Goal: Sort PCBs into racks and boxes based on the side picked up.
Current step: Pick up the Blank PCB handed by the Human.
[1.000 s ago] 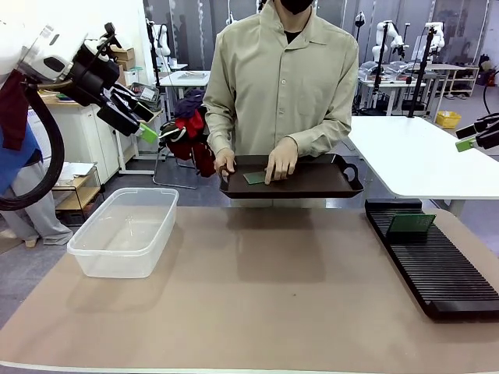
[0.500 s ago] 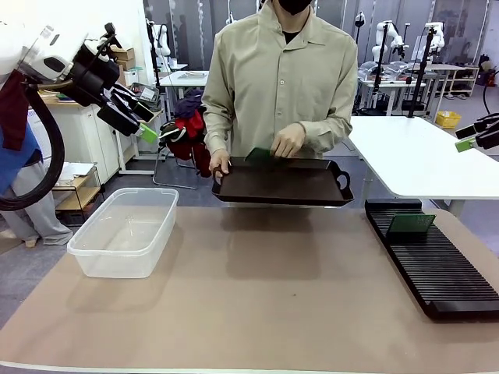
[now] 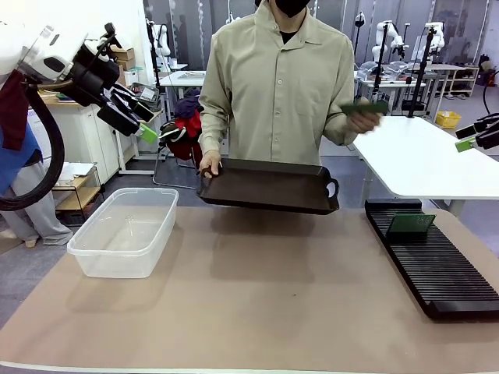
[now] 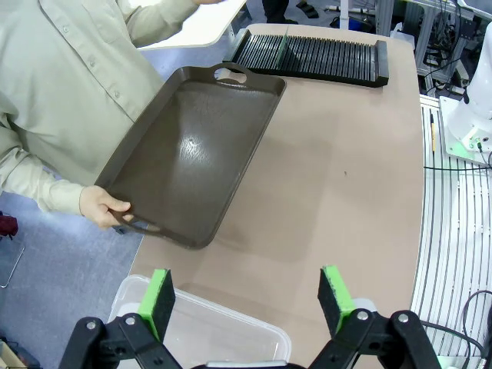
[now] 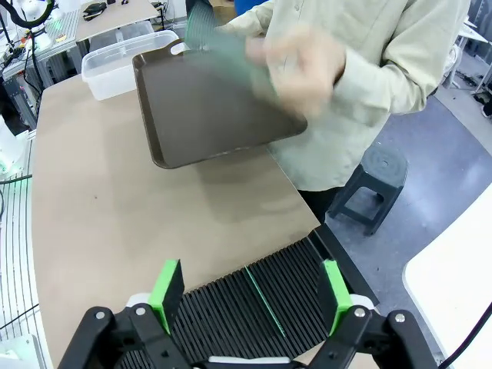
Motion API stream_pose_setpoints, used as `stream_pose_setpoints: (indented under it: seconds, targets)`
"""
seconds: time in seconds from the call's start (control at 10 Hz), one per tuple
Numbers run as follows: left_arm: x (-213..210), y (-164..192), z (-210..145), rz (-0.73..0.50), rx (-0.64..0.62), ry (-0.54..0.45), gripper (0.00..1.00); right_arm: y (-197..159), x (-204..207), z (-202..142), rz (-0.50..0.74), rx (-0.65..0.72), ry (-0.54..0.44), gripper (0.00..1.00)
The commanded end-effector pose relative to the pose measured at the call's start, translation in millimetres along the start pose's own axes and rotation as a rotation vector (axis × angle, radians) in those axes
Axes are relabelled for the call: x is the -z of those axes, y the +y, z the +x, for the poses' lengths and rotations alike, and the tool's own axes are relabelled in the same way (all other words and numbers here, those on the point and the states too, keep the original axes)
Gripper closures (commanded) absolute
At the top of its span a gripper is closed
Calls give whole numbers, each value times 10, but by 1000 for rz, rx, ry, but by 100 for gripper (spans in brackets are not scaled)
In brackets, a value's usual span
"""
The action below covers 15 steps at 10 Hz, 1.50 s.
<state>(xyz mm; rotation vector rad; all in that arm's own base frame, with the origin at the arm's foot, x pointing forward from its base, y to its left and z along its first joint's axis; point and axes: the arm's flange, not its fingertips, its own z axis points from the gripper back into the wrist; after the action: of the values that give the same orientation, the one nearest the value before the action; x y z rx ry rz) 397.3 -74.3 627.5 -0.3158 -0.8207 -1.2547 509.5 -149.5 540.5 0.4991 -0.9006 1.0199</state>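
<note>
A tan-covered table stands in a workshop, with white benches behind the person at its far side. The clear tub sits on the robot's left part of the table. The long black rack lies along the right edge. One green PCB stands upright in a slot near the rack's far end; from the right wrist it shows as a thin green edge. The second PCB is held in the person's raised hand, above and to the right of the dark handled tray, well clear of the table; it is blurred in the right wrist view. The person's other hand grips the tray by one handle, and the tray is tilted and off the table surface. The left gripper hangs high, above the tub, jaws spread wide and holding nothing. The right gripper is above the rack, jaws likewise spread wide with nothing between them.
</note>
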Motion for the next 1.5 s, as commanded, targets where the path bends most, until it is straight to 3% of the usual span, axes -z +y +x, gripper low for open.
stream_pose_setpoints:
  seconds: [0.0, 1.4]
  targets:
    - [13, -1, -23, -11, 6, -16, 0, 4, 7, 0, 1, 0, 0, 7]
    - [13, -1, -23, -11, 6, -16, 0, 4, 7, 0, 1, 0, 0, 7]
